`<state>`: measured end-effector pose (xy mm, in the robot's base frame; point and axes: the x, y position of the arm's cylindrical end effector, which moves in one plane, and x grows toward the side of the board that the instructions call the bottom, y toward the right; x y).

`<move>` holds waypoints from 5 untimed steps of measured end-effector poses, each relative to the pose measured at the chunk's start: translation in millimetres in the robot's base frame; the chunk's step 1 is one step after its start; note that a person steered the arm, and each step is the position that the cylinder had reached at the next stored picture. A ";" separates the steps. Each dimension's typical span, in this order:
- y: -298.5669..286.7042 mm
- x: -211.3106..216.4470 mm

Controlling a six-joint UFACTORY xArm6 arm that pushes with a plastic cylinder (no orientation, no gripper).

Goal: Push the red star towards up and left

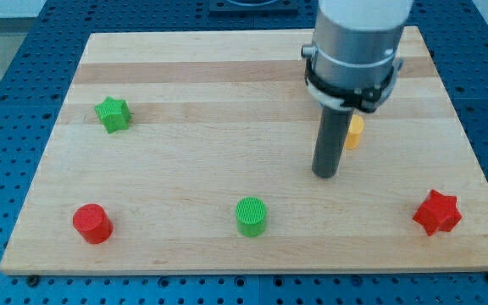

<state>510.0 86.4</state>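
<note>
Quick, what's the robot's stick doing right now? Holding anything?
My tip: holds nothing, no jaws; it sits just left of the yellow block, far from the red star.

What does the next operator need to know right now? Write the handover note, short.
My tip rests on the board near the middle, just left of the yellow block, which the rod partly hides.
The red star sits near the view's bottom right corner, well apart from my tip.
Done: no contact with the star yet.
Left: bring my tip round to the star's lower right side, then push it up and left.
Also on the board: green star, red cylinder, green cylinder.
</note>
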 end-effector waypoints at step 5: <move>94.4 107.9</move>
<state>617.9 180.8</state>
